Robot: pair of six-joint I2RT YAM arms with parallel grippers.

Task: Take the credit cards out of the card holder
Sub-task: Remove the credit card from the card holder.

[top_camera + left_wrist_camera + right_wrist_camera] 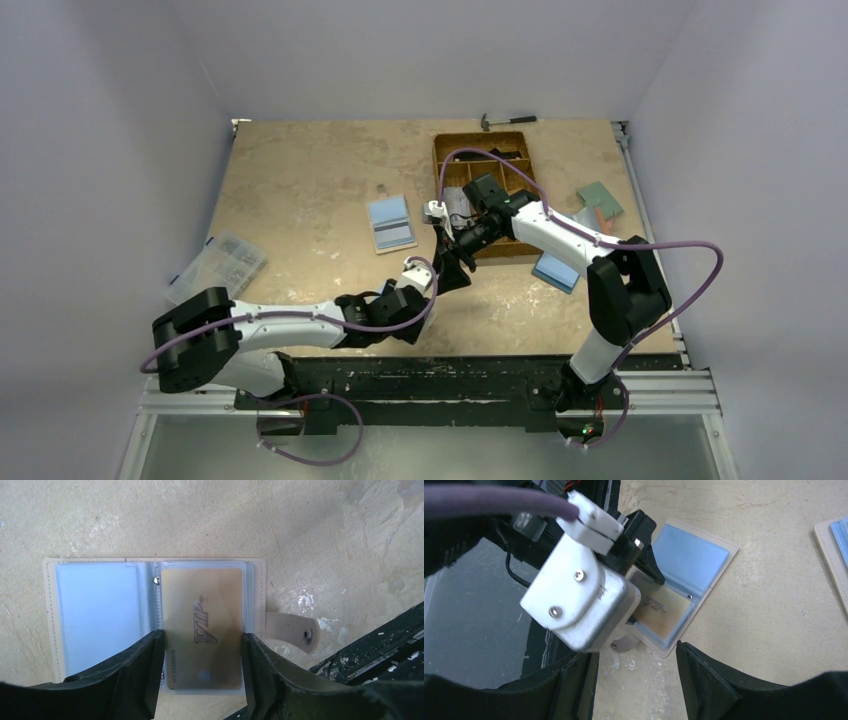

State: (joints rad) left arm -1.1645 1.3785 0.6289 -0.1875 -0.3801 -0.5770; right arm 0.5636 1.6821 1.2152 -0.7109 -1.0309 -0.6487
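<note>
Two arms reach over a tan table (pixel 300 180) and meet near the middle of its front edge. Behind them stands a brown compartment tray (pixel 480 137). A clear organiser box (pixel 215 268) lies at the table's left edge, and a hammer (pixel 508 121) lies at the far edge.

The card holder (pixel 97 605) lies open and flat on the table close to the front edge, directly under the left gripper (pixel 202 637). In the top view the two grippers hide it. Its left face is light blue. Its right face holds a gold card (pixel 202 615) marked VIP inside a clear sleeve.

The left gripper stands partly open over this right half. One black finger (pixel 145 665) is at the card's left edge by the hinge, and the other is at its right edge, so the card sits between them. Whether the fingers press on the card or only flank it cannot be told.

The right gripper (pixel 634 652) hangs just beside the left one, above the holder, with its fingers spread wide and nothing between them.

A second holder (pixel 390 223), also open, lies apart farther back. A tan strap (pixel 292 632) with a snap sticks out from the first holder's right side, near the table's dark edge.
</note>
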